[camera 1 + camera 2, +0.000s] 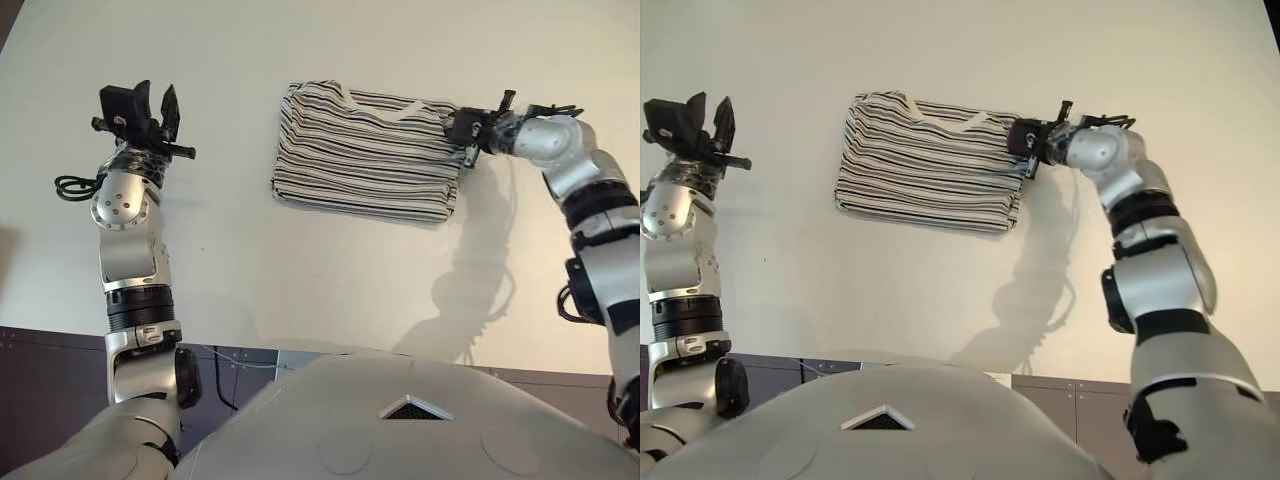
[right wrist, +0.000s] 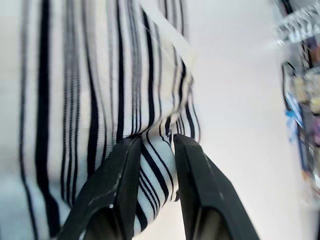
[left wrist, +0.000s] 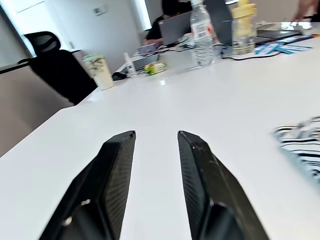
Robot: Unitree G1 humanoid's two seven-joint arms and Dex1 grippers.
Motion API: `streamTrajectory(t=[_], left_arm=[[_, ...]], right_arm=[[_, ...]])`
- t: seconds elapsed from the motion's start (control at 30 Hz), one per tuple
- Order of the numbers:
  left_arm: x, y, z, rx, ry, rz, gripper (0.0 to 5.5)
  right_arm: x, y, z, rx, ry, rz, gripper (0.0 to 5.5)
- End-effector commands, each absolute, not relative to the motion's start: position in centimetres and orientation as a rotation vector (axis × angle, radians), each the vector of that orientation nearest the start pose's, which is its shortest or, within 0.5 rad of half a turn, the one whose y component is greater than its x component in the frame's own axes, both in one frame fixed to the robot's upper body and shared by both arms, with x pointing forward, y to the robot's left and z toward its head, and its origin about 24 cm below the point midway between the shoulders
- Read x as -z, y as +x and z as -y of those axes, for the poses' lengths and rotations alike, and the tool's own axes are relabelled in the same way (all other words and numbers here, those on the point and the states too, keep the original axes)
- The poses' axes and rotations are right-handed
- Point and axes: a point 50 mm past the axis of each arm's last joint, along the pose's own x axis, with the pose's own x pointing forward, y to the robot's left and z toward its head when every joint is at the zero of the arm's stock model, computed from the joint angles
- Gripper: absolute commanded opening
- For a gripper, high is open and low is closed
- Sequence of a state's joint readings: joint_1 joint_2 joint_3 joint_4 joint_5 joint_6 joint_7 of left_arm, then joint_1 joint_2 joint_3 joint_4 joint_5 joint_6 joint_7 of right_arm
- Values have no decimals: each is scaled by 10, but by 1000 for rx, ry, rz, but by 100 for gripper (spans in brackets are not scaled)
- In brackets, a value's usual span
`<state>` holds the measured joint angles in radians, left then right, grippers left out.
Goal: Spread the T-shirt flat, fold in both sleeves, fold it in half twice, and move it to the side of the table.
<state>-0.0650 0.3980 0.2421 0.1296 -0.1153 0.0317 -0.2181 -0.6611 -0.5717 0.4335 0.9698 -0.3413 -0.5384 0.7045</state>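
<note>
The black-and-white striped T-shirt [image 1: 365, 150] lies folded into a rectangle on the white table [image 1: 300, 280], collar toward the far side. My right gripper [image 1: 462, 132] sits at the shirt's right edge, shut on a fold of the striped cloth [image 2: 157, 172] that fills the gap between its black fingers [image 2: 117, 175]. My left gripper [image 1: 160, 108] hangs above the bare table well to the left of the shirt, open, with nothing between its two black fingers [image 3: 117, 165]. A corner of the T-shirt [image 3: 302, 142] shows off to the side in the left wrist view.
Bare table surrounds the shirt on the left and front. Bottles [image 3: 203, 32], a cup [image 3: 100, 70], a laptop and loose items stand along the far end of the table, with a black chair [image 3: 55, 65] beside it. A dark table edge [image 1: 60, 345] runs along the front.
</note>
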Motion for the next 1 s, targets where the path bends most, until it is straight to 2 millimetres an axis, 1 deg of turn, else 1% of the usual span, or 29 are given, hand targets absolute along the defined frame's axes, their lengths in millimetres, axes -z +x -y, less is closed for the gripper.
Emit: streamTrajectory(t=[0.03,0.07,0.13,0.2,0.27,0.33,0.43,0.5,0.6,0.63,0.67,0.73,0.77,0.8,0.87,0.9,0.97,1.0], left_arm=[[-26,185,-273,-314,107,-156,157],[-21,172,-269,-339,97,-178,157],[-18,160,-263,-369,77,-201,157],[-18,158,-260,-377,73,-211,157],[-24,163,-259,-348,87,-208,157],[-29,161,-257,-329,88,-213,157],[-25,150,-251,-294,95,-266,157],[-27,152,-249,-263,98,-274,157],[-32,161,-249,-231,105,-268,157],[-33,161,-247,-224,106,-267,157],[-33,159,-246,-230,101,-266,157],[-27,142,-242,-293,77,-280,157],[-23,133,-240,-326,64,-293,157],[-21,128,-237,-345,54,-298,157],[-19,128,-232,-342,46,-297,157],[-20,132,-230,-327,47,-294,157],[-21,141,-230,-280,56,-289,157],[-22,143,-231,-263,66,-292,157]], right_arm=[[-25,255,226,-1466,-1083,-482,120],[-34,252,223,-1491,-1102,-462,120],[-49,237,222,-1565,-1118,-448,120],[-62,216,217,-1662,-1087,-442,120],[-71,195,201,-1712,-1016,-402,120],[-72,179,188,-1719,-955,-383,120],[-69,159,170,-1741,-879,-374,120],[-66,154,156,-1731,-844,-353,120],[-59,159,136,-1643,-823,-307,120],[-68,167,137,-1584,-805,-278,120],[-80,178,143,-1524,-801,-248,120],[-104,204,172,-1431,-884,-246,120],[-110,213,189,-1401,-948,-279,120],[-110,217,206,-1384,-1015,-333,120],[-91,209,233,-1410,-1125,-455,120],[-75,199,238,-1447,-1157,-500,120],[-51,178,240,-1478,-1153,-540,120],[-37,165,231,-1491,-1111,-545,120]])
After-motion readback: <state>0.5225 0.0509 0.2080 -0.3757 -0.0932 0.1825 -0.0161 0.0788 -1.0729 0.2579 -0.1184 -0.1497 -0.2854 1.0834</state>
